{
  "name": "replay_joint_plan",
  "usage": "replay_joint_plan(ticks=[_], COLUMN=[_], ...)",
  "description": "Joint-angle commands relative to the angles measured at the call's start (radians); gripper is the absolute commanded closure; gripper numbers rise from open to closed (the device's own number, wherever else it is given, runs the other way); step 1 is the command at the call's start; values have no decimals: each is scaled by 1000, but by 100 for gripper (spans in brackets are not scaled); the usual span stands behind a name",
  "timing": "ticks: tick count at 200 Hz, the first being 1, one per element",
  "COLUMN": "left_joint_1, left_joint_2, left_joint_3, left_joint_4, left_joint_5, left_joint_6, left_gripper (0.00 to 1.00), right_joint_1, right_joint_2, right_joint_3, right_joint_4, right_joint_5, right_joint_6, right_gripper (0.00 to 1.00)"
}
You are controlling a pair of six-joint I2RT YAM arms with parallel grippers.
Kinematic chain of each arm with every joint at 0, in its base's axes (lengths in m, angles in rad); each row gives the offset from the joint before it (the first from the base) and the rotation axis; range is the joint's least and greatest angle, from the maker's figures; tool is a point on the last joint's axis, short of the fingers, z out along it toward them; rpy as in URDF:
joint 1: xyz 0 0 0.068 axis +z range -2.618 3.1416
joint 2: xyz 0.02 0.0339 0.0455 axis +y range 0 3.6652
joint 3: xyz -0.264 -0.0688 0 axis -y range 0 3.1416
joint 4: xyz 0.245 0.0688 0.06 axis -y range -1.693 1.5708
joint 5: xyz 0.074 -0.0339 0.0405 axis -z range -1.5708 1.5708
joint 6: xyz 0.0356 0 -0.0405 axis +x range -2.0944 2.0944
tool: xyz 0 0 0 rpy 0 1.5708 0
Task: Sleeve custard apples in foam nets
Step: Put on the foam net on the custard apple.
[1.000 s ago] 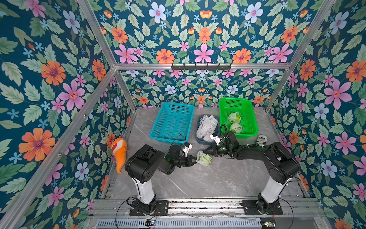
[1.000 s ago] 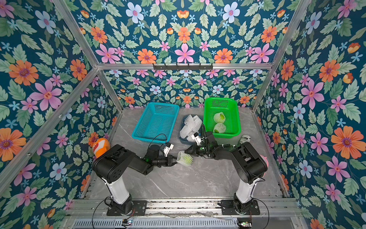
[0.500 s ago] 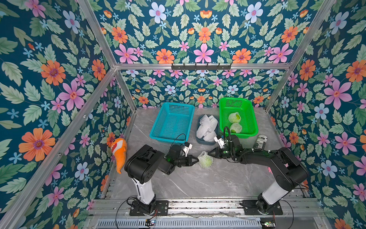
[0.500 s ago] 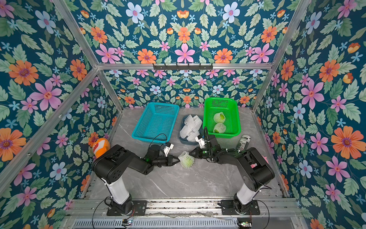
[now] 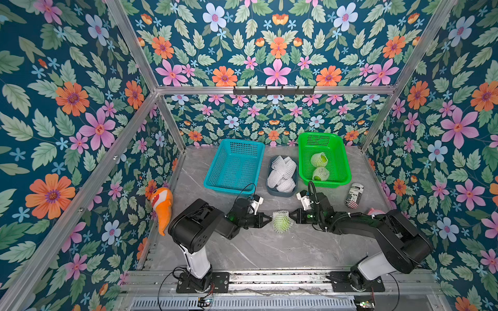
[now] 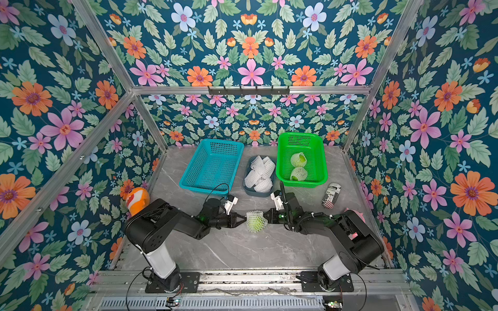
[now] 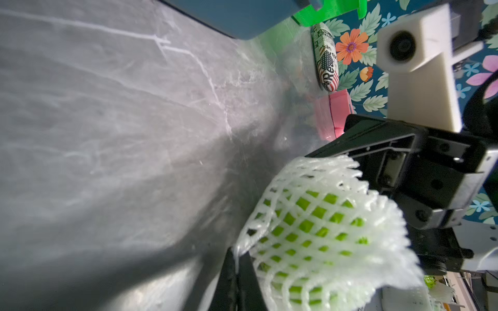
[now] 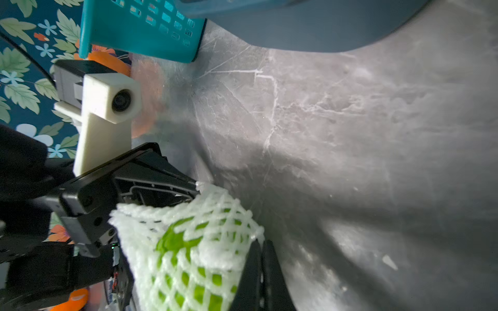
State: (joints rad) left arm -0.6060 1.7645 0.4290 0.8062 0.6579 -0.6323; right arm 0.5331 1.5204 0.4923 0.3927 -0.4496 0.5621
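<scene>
Centrally, foam net (image 5: 279,215) around custard apple (image 5: 282,225), pinched between left gripper (image 5: 269,219), right gripper (image 5: 291,215).

Two high eyes over the near edge, two wrist cameras close in at table height.

Both top views look down toward the far wall, nearly alike, taking in the whole table (image 5: 256,250) and both arms. The left wrist camera sits just behind the left gripper (image 7: 235,258), facing right toward the can (image 7: 326,62). The right wrist camera, behind the right gripper (image 8: 259,250), faces left toward the teal basket (image 8: 140,29). All four share the custard apple (image 5: 282,225) in its foam net (image 5: 279,215).
</scene>
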Motion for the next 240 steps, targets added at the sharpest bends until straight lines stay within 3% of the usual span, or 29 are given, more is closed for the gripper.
replay_joint_plan(ticks=[1,74,140,180,240], left_joint_1=[-3,-24,-24,-24,-24], left_joint_2=[-6,-27,-50,-56,-84], left_joint_3=[-9,-27,-31,-27,-16], left_joint_4=[-127,-116,-100,-98,-139], left_joint_5=[-56,-90,-92,-88,-83], left_joint_6=[28,18,-10,-10,10], left_gripper=[100,100,100,100,100], right_joint_1=[18,86,88,86,54], right_joint_2=[-8,11,17,-15,-95], right_joint_3=[-23,-70,-65,-56,-30], right_joint_4=[42,113,179,153,54], right_joint_5=[68,147,132,138,158], right_joint_6=[-11,32,111,109,93], right_gripper=[100,100,100,78,68])
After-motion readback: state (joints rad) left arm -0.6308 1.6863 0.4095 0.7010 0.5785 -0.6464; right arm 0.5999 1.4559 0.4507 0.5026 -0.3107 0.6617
